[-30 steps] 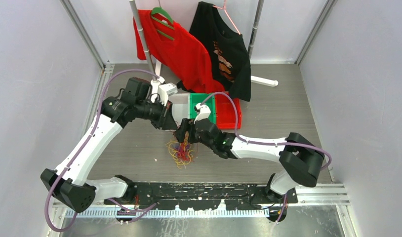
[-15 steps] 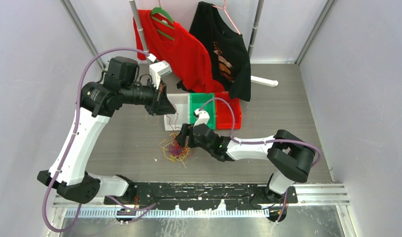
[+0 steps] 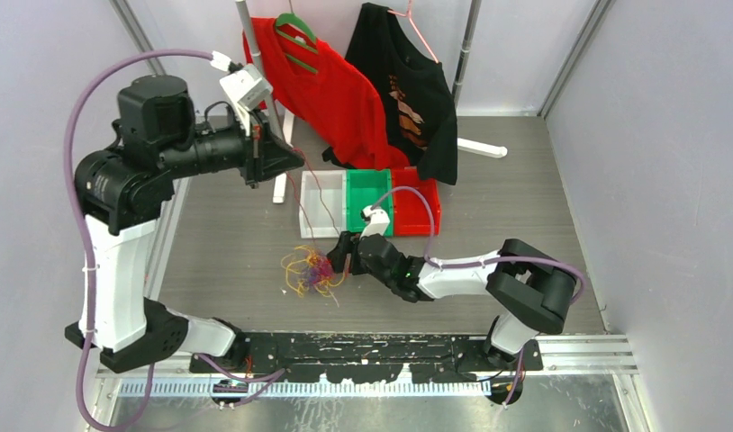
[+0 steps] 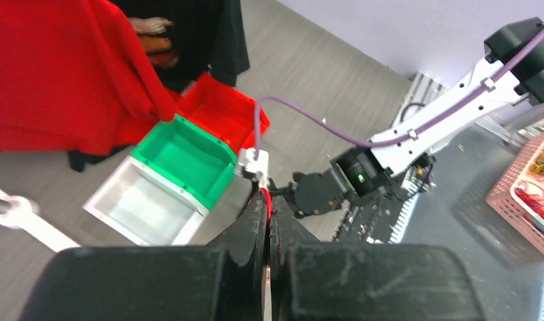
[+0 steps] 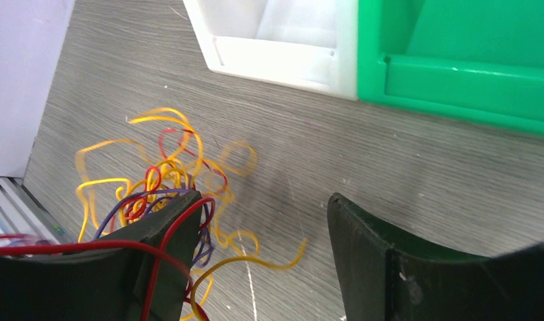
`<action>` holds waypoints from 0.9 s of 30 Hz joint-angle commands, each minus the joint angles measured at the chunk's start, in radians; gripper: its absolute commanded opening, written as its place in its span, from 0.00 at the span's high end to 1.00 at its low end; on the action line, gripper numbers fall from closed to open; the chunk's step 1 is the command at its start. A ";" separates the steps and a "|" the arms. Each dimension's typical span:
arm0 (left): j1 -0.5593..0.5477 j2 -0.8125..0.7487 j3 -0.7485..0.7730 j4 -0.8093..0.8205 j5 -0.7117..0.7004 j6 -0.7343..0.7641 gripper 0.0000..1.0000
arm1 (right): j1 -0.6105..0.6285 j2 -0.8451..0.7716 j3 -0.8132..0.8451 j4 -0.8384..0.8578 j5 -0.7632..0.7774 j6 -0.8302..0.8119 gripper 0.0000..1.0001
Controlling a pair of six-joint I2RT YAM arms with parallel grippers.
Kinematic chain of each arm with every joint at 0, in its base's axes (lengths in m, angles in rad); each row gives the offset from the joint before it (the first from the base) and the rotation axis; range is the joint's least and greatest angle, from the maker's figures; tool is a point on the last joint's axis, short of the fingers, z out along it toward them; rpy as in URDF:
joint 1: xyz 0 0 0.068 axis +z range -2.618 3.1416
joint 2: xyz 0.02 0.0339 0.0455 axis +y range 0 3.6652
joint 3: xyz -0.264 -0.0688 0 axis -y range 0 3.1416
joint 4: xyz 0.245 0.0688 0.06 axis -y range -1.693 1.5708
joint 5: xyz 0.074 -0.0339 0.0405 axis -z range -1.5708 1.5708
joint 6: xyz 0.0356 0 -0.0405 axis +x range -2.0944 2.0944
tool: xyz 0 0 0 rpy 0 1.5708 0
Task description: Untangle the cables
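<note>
The cables (image 3: 311, 270) lie as a loose tangle of red, yellow-orange and purple strands on the grey table, also in the right wrist view (image 5: 156, 180). My left gripper (image 3: 294, 160) is raised high at the back left. In the left wrist view it (image 4: 268, 208) is shut on one red cable (image 4: 266, 195). Thin strands hang from it toward the tangle. My right gripper (image 3: 345, 255) sits low, just right of the tangle. In its wrist view it (image 5: 264, 200) is open, and a red strand (image 5: 102, 246) lies draped over its left finger (image 5: 162, 261).
A white bin (image 3: 320, 202), a green bin (image 3: 369, 196) and a red bin (image 3: 419, 214) stand in a row behind the tangle. A red shirt (image 3: 331, 99) and a black shirt (image 3: 412, 90) hang on a rack at the back. A pink basket (image 4: 526, 194) shows in the left wrist view.
My left arm rose up and back to the left, drawing a red cable out. The tangle shifted left. My right gripper moved down at the tangle's right edge.
</note>
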 commanded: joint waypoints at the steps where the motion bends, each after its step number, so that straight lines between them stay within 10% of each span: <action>1: -0.004 -0.064 0.035 0.202 -0.068 0.013 1.00 | 0.005 -0.043 -0.048 0.034 0.052 0.015 0.27; 27: -0.004 -0.251 -0.064 0.901 -0.686 0.293 1.00 | 0.005 -0.193 -0.287 0.023 0.171 0.056 0.37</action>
